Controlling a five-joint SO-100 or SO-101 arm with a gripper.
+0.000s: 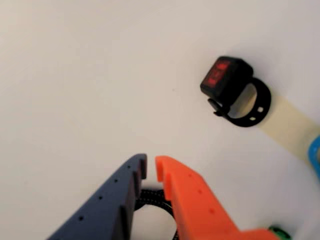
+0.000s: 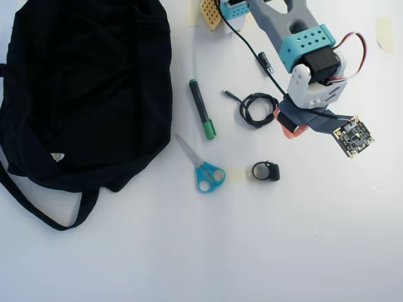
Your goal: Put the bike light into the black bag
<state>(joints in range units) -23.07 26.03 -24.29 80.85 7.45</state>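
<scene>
The bike light (image 2: 266,171), a tiny black block with a ring strap, lies on the white table right of the scissors. In the wrist view it (image 1: 227,80) sits at the upper right, its red lens facing up, the strap loop beside it. My gripper (image 1: 150,171) hovers above the table, short of the light and to its right in the overhead view. Its dark blue and orange jaws are nearly together with nothing between them. In the overhead view the gripper (image 2: 283,123) is above the light, next to the coiled cable. The black bag (image 2: 82,94) fills the left side, far from the gripper.
A coiled black cable (image 2: 255,110) lies just under the gripper and shows between the jaws in the wrist view (image 1: 150,200). Blue-handled scissors (image 2: 204,170) and a green-capped marker (image 2: 201,110) lie between the light and the bag. A beige tape strip (image 1: 287,125) lies by the light.
</scene>
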